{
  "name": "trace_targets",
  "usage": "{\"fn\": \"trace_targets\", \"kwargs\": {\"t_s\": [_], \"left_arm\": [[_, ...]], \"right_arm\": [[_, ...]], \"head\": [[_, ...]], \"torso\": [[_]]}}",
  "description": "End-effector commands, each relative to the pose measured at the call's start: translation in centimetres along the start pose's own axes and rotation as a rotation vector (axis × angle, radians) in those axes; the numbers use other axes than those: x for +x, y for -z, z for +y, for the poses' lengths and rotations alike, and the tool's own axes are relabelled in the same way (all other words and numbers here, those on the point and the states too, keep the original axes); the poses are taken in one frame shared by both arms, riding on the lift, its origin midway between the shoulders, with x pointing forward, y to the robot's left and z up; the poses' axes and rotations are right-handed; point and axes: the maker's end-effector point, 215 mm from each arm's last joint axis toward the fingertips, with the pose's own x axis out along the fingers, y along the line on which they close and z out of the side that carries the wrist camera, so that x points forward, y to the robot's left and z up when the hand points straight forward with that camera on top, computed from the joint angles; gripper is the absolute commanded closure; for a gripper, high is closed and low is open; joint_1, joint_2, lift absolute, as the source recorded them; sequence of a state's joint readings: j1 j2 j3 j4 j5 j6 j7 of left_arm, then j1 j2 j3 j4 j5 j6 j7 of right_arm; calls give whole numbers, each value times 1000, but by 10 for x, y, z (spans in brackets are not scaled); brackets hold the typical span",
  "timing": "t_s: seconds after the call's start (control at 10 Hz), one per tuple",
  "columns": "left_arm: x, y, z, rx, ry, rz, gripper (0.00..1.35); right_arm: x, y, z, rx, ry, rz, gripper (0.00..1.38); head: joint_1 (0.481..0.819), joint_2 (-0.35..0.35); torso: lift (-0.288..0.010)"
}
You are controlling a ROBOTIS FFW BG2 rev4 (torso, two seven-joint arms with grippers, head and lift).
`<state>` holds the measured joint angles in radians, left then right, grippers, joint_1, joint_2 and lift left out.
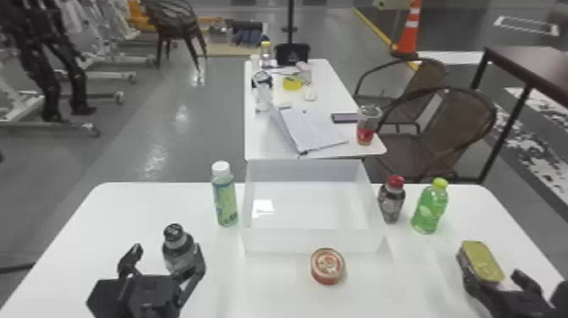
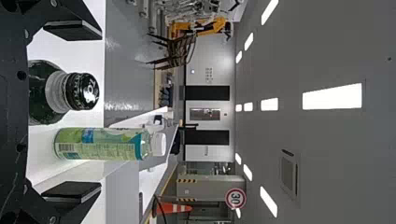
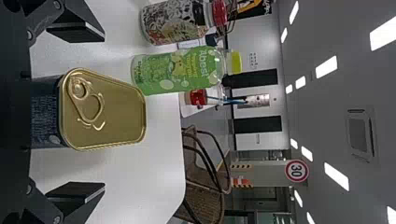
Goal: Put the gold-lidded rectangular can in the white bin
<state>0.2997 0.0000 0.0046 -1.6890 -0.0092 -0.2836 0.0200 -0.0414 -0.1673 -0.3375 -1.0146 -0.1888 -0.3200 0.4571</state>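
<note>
Can with gold lid sits outside white bin, between right end effector's parted fingers

In the head view, the can is on the worktop, on the robot's right, with its gold lid uppermost. The bin stands centrally, open at the top, and a round tin lies just in front of it. A bottle with a white cap stands upright beside the bin's left side; a red-capped bottle and a green bottle with a yellow-green cap stand to its right. The left end effector is at the black-capped bottle, its fingers apart.

In the left wrist view, the left end effector's fingers are spread to either side of the black-capped bottle, with a gap on each side. The white-capped bottle stands farther off.

In the right wrist view, the right end effector's fingers are wide apart with the can between them, touching neither. Its pull ring shows on the lid. The green bottle and the red-capped bottle are beyond.
</note>
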Motion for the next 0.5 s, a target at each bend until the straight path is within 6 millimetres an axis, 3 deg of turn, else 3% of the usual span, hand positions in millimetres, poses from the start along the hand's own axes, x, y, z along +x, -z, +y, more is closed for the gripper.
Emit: {"fn": "trace_targets", "kwargs": {"t_s": [0.0,0.3,0.4], "left_arm": [[0,0,-1,-2,1,-2,160],[0,1,2,5,4,-2,160],[0,2,3,9,8,-1,160]], "right_arm": [[5,-1,-1,-5,0,2,163],[12,-1,-3,-19,-2,12,179],[15,0,-2,-20,-3,17,251]], "head": [[549,0],[549,0],[549,0]], "torso": [[-100],[-100],[-100]]}}
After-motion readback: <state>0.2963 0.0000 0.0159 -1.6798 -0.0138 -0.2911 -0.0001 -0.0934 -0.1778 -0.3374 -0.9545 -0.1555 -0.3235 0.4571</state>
